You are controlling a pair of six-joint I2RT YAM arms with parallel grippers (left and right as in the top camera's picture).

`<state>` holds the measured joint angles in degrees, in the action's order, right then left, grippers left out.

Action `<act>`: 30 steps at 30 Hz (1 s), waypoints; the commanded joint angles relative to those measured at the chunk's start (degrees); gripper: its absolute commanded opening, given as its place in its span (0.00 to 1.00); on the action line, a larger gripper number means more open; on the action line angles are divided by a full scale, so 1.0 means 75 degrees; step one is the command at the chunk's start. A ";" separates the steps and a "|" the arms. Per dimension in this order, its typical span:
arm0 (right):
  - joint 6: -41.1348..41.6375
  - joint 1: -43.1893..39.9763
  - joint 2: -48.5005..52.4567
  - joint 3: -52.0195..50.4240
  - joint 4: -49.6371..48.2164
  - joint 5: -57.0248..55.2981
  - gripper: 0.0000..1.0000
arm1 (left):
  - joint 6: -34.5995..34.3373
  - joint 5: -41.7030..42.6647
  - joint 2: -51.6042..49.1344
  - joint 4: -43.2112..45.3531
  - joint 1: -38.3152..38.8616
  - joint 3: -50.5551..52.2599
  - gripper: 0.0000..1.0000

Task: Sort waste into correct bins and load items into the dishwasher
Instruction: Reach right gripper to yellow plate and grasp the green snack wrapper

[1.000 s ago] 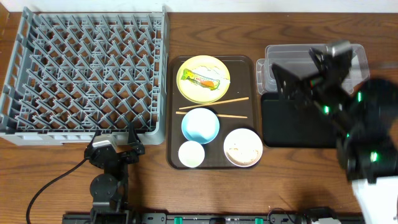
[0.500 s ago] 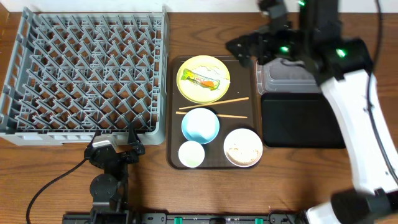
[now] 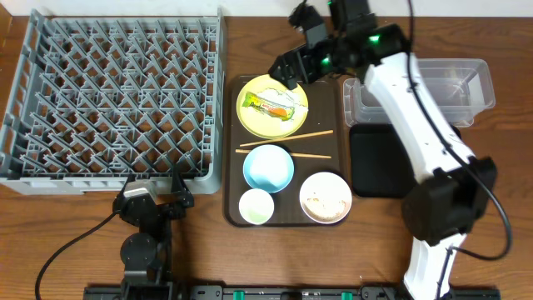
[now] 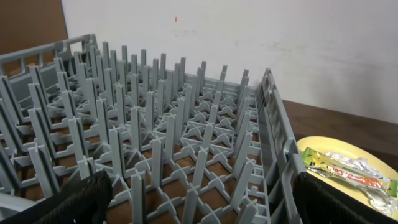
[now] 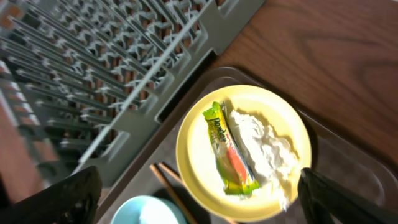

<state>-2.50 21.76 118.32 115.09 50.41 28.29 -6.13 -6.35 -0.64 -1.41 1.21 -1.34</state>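
Orange-and-green snack wrapper (image 3: 269, 106) lies flat on the yellow-green plate (image 3: 283, 87) at the far end of the brown tray (image 3: 326, 100). Its long axis slants from far-left to near-right, with the crumpled tissue (image 5: 261, 143) alongside. The right arm reaches leftward, its gripper (image 3: 289, 68) poised above the plate with fingers spread wide. The left gripper (image 4: 202, 202), equally wide, sits at the near edge of the dish rack (image 3: 213, 100).

Blurred dish rack (image 5: 93, 68); edge-cropped blue bowl (image 5: 144, 213)

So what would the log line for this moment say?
right gripper open by plate's far edge | wrapper, tissue on plate | left gripper open beside rack | rack without dishes
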 commanded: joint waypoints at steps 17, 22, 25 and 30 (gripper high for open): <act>0.0755 0.1647 0.2681 0.0125 -0.0810 -0.5106 0.80 | 0.0067 -0.0073 0.0047 -0.0294 -0.0032 0.0149 0.94; 0.0758 0.1644 0.2841 0.0125 -0.0898 -0.5117 0.81 | 0.0067 -0.0073 0.0047 -0.0294 -0.0032 0.0149 0.94; 0.0799 0.1638 0.2952 0.0117 -0.0903 -0.5115 0.80 | 0.0067 -0.0073 0.0047 -0.0294 -0.0032 0.0149 0.94; 0.0901 0.1638 0.3069 0.0096 -0.0863 -0.4966 0.52 | 0.0067 -0.0073 0.0047 -0.0294 -0.0032 0.0149 0.94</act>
<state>3.29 33.95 139.68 115.22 43.44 -8.58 -6.13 -6.35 -0.64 -1.41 1.21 -1.34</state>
